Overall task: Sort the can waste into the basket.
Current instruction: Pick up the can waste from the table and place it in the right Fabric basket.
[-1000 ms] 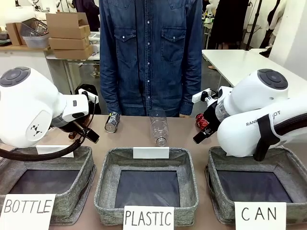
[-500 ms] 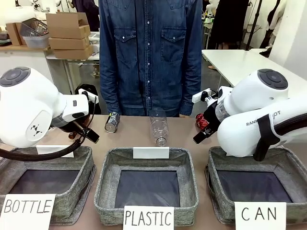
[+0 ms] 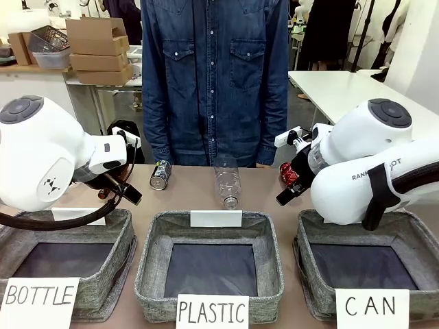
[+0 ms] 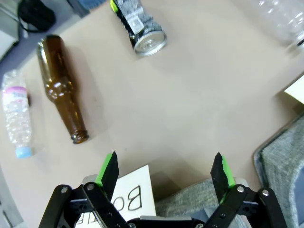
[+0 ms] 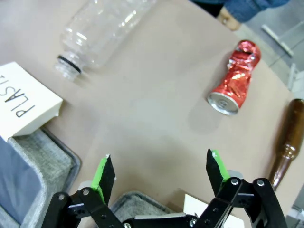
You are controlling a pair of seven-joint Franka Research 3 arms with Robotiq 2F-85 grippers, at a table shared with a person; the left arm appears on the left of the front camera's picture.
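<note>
Nothing grabbed yet, right hand [image 5: 159, 171] and left hand [image 4: 165, 168] both open and empty. The red can [image 5: 232, 78] and dark can [image 4: 142, 29] lie on the desk [image 3: 260, 188], outside the CAN basket [image 3: 305, 267]. Reckon the right hand needs to drop onto the red one next.

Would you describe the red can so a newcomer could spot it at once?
Start at the grey basket signed CAN, on the robot's right. Beyond its far left corner, on the tabletop, lies the red can. It alone is bright red crumpled metal; the brown bottle beside it is smooth glass.
</note>
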